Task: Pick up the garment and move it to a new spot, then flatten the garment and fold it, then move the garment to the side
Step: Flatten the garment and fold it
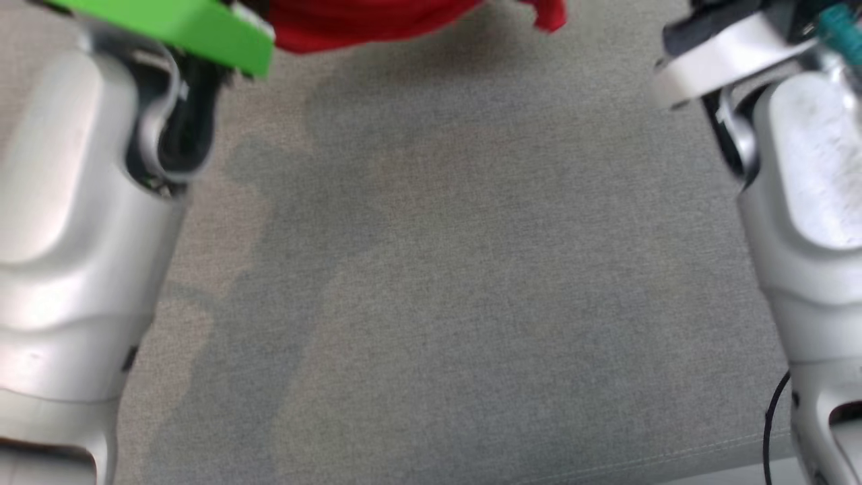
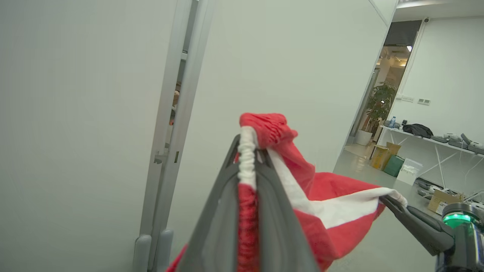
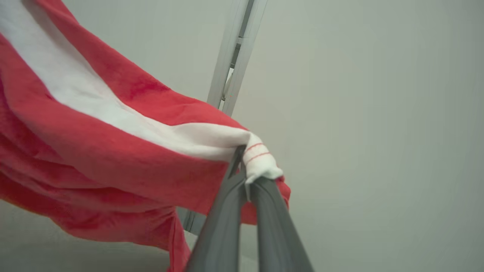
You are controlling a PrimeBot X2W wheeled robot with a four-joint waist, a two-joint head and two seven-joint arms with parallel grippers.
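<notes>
Within left and right jaws alike, red-and-white garment edge; aloft between them

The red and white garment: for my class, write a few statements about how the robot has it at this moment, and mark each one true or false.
1. The left gripper is shut on the garment. True.
2. The right gripper hangs open, clear of the cloth. False: it is shut on a white edge of the garment.
3. The garment lies flat and folded on the grey surface. False: it is held up between the two grippers, bunched and unfolded.
4. The garment is red with a white band across it. True.
</notes>
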